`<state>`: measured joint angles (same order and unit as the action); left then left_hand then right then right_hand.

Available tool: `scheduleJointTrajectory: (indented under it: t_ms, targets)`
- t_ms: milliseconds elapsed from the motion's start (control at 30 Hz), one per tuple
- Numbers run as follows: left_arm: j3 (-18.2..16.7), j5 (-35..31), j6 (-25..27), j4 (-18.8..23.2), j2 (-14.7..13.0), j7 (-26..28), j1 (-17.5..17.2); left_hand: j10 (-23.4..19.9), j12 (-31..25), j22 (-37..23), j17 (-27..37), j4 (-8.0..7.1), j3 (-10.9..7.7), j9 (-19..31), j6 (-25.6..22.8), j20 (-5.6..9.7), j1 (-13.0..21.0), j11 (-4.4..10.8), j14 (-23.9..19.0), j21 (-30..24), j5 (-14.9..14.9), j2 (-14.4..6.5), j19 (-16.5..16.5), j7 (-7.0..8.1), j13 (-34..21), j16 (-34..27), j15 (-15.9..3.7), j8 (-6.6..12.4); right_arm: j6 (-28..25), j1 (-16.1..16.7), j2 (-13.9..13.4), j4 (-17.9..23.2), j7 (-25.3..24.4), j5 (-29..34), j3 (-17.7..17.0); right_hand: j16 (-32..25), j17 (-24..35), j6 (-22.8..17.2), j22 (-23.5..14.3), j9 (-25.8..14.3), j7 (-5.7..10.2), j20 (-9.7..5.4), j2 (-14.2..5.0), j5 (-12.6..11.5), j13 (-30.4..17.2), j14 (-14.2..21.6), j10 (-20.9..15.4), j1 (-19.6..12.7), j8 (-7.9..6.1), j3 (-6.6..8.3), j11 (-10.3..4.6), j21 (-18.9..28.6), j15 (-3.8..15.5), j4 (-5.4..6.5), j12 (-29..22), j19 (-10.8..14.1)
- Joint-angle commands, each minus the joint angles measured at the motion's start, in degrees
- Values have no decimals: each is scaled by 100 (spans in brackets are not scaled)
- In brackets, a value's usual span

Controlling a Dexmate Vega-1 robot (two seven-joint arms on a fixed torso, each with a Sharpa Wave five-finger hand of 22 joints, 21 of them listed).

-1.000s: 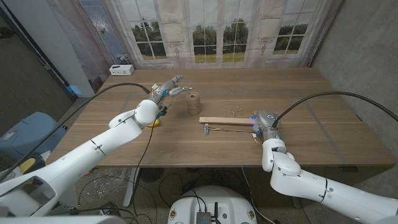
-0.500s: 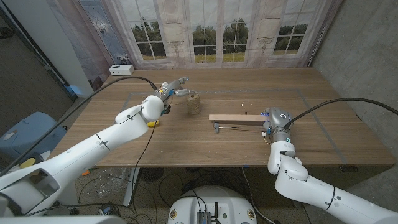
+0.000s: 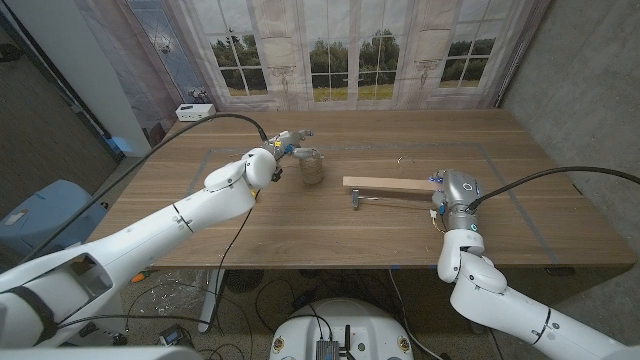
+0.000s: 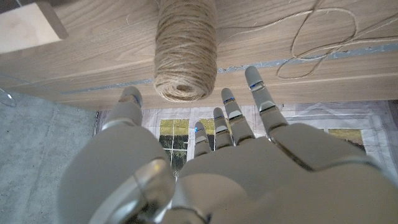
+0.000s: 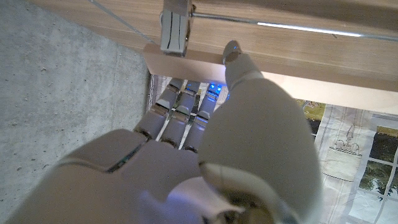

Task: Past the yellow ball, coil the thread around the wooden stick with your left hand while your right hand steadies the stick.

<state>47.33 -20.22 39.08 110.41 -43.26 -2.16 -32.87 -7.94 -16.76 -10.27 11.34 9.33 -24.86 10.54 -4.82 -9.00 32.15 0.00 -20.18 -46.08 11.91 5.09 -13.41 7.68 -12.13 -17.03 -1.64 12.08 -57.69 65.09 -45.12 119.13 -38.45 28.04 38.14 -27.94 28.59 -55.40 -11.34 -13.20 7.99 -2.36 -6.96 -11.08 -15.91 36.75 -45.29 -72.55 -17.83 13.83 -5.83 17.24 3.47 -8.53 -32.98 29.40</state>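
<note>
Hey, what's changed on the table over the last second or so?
The right hand, gripping the wooden stick, carried it rightward and slightly away from the robot. The left hand slid right until its open fingers hang over the twine spool. The spool stayed put and nothing was let go.

Both arms were glossy white, built of rounded, swelling segments joined at ball-like joints. A black cable arched from behind each forearm toward its wrist, at the upper left and right of the head view. The left robot hand [image 4: 205, 168] was matte silver-grey, with slim segmented fingers [image 4: 261, 99] carrying small blue-lit dots near the tips. The right robot hand [image 5: 205, 155] had the same grey shell, dark seams between its plates, and a blue glow among its fingers [image 5: 180, 102].
</note>
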Motion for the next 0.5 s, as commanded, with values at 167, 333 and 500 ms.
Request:
scheduleJointTrajectory:
  t_ms: [167,333,500]
  targets:
    - [726,-753,552,-310,284,-854,604,-88,-19,-5,42,9,1,16,-76,47,258,35,-163,-60,26,-34,-349,11,-22,-56,-29,-4,358,77,-22,-149,-5,-90,-260,48,23,-327,-27,-23,-59,11,-176,-19,-904,93,-861,-153,-9,-11,-36,68,1006,21,-455,46]
    - [876,-913,621,-430,363,-1022,722,-211,-42,-4,71,5,-35,17,-165,102,498,35,-391,-114,24,-178,-649,-16,-23,-150,-60,0,406,64,3,-192,4,-90,-273,63,29,-333,-28,-25,-60,11,-178,-18,-902,102,-844,-149,-5,-23,-55,76,1000,30,-458,42]
    - [956,-1025,636,-532,424,-1100,774,-654,-176,-4,122,11,-51,19,-412,249,857,110,-880,-213,-34,-350,-1146,-103,-36,-362,-288,41,430,53,6,-206,36,-78,-268,83,38,-339,-29,-27,-64,14,-177,-19,-887,108,-854,-159,-1,-32,-50,87,1008,28,-465,45]
